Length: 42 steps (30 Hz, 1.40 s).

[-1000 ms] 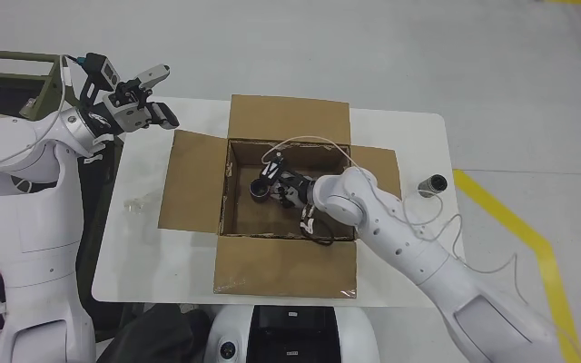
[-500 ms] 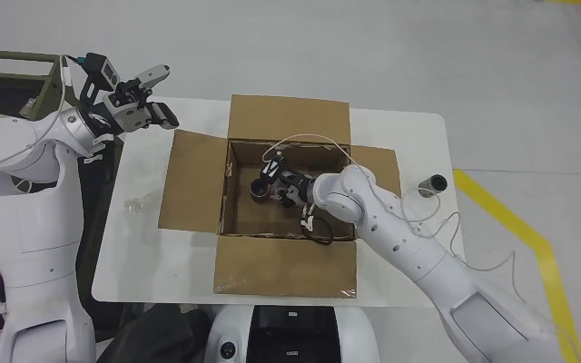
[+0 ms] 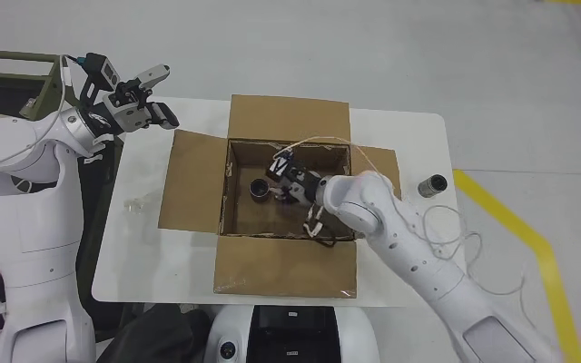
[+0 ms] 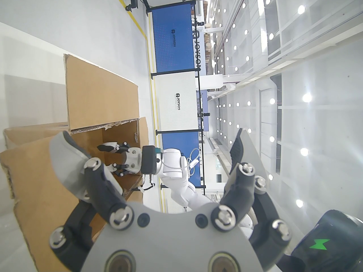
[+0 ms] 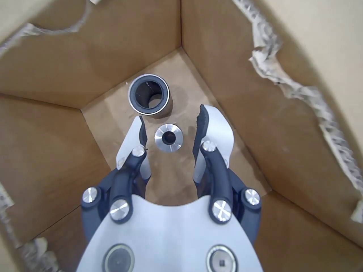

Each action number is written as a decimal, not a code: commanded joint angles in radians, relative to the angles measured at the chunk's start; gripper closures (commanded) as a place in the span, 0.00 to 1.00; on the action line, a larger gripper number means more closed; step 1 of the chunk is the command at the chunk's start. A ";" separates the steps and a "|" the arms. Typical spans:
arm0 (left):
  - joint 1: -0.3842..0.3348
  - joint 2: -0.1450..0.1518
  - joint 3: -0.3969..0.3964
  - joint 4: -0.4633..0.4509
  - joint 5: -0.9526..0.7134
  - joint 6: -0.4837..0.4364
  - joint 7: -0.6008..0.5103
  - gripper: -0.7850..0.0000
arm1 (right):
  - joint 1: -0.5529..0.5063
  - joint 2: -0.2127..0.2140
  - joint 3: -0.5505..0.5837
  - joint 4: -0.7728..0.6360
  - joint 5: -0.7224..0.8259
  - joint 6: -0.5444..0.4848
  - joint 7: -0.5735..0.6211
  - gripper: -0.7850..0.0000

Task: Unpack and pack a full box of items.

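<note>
**Right gripper open inside the box, over a small metal part**

The cardboard box (image 3: 192,181) stands in the middle of the white table (image 3: 145,259) with all four flaps folded outward. The right gripper (image 5: 171,120) is down inside it, fingers spread apart and clamped on nothing. In the right wrist view a small silver bushing (image 5: 169,138) lies on the box floor between the two fingers, with clear space on either side. Just beyond it, near a corner of the box, stands a larger dark ring (image 5: 149,97), upright with its hollow end up. The two parts are near each other but not touching.

The left gripper (image 3: 165,93) hangs by the table's far left corner, outside the box, its fingers wide apart and empty. A dark cylinder (image 3: 432,184) stands on the table by its right edge, well apart from the box's right flap.
</note>
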<state>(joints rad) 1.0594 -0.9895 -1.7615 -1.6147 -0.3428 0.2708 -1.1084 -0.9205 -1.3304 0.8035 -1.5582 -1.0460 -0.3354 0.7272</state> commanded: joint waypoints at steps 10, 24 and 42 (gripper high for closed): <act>0.000 0.000 0.000 0.000 0.000 0.000 0.000 0.00 | -0.193 0.053 0.142 -0.270 -0.101 -0.010 -0.018 0.50; 0.000 0.000 0.000 0.000 0.000 0.000 0.000 0.00 | -0.485 0.108 0.416 -0.465 -0.162 0.034 -0.176 0.44; 0.000 0.000 0.000 0.000 0.000 0.000 0.000 0.00 | -0.720 0.138 0.677 -0.534 -0.123 0.082 -0.277 0.14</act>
<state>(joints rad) 1.0594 -0.9895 -1.7615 -1.6147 -0.3428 0.2708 -1.1084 -1.6404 -1.1931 1.4791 -2.0864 -1.1628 -0.2557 0.4333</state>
